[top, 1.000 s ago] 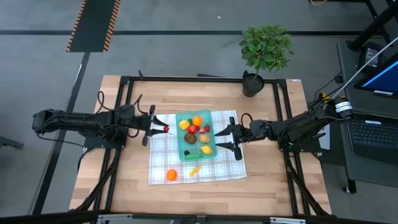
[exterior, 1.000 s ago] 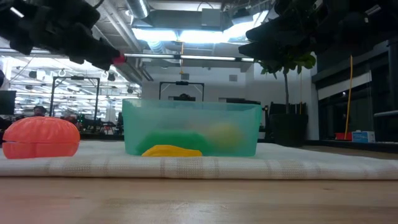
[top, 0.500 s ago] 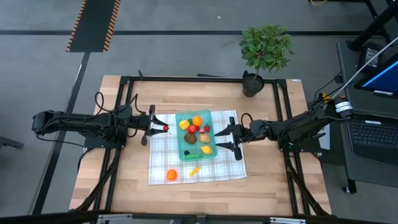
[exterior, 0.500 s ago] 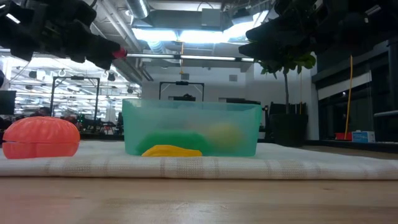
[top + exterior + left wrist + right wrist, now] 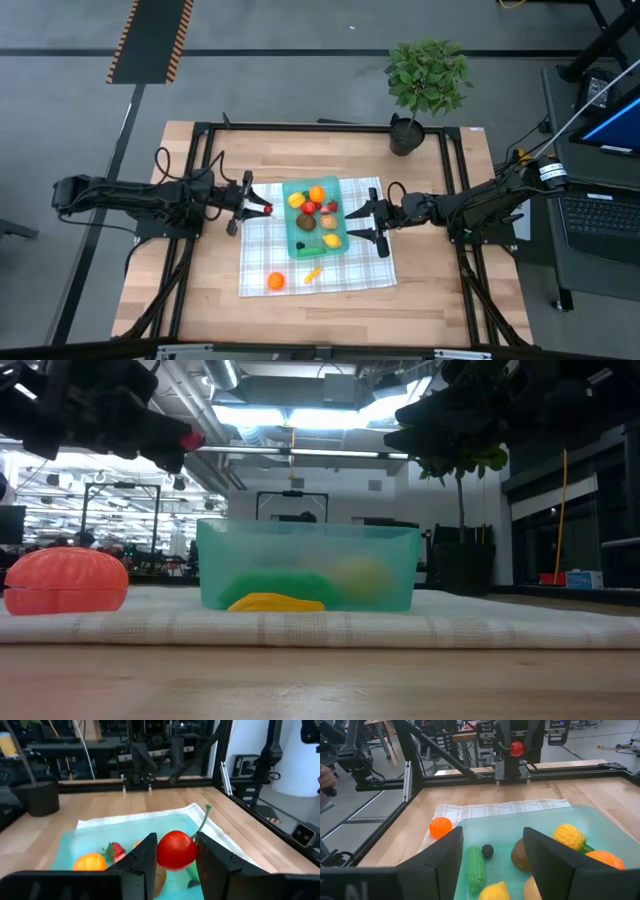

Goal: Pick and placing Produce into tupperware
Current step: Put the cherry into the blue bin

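My left gripper hovers over the checked cloth just left of the teal tupperware, shut on a small red round fruit with a thin green stem. The low view shows it raised above the tub's rim height. My right gripper waits open at the tub's right side, high over the cloth. Several produce pieces lie in the tub: yellow, orange, red, brown and green ones. An orange piece and a yellow one rest on the cloth near the tub's near end. My left gripper pinches the red fruit's round body between its two fingers, one on either side. The fingers come in about level from the table's left. The fruit is lifted clear of the cloth, its green stem pointing away from the gripper.
The white-and-grey checked cloth covers the table's middle. A potted plant stands at the far edge. Black frame rails run along both sides. Bare wood lies toward the near edge.
My left gripper, still shut on the red fruit, has risen slightly, as the low view shows. Everything else has kept still.
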`<action>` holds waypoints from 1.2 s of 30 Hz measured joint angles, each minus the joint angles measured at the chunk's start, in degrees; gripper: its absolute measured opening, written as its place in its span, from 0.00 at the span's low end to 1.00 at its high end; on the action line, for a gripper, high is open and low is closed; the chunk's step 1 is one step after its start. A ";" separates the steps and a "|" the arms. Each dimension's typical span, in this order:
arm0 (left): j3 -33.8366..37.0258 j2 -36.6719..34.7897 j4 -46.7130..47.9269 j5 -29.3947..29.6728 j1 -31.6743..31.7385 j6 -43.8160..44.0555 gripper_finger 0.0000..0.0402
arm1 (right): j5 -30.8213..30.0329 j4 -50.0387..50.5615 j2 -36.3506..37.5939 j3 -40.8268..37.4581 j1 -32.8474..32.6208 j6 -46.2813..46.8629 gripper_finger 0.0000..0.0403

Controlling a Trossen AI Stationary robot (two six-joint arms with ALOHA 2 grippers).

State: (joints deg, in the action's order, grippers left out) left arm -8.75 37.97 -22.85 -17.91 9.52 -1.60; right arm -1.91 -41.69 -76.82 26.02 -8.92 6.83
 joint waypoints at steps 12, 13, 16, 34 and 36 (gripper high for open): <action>0.00 13.94 -14.10 0.12 -0.04 -0.01 0.30 | 0.01 -0.02 0.00 0.00 0.01 0.00 0.52; -0.02 14.73 -15.20 -0.54 -0.04 -0.05 0.29 | 0.02 -0.02 0.00 0.00 0.00 0.00 0.52; -1.08 16.49 -15.48 -1.95 -0.09 -0.26 0.26 | 0.01 -0.02 0.00 0.00 0.00 0.00 0.52; -9.47 30.21 -15.30 -4.26 -0.07 -1.75 0.26 | 0.00 0.58 0.00 0.00 0.00 0.04 0.52; -10.17 31.23 -14.77 -4.28 -0.04 -1.76 0.28 | 0.02 0.91 0.00 0.00 0.02 0.13 0.52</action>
State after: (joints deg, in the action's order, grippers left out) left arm -18.92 69.20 -37.62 -22.19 9.47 -3.36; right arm -1.89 -40.78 -76.82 26.02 -8.91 6.96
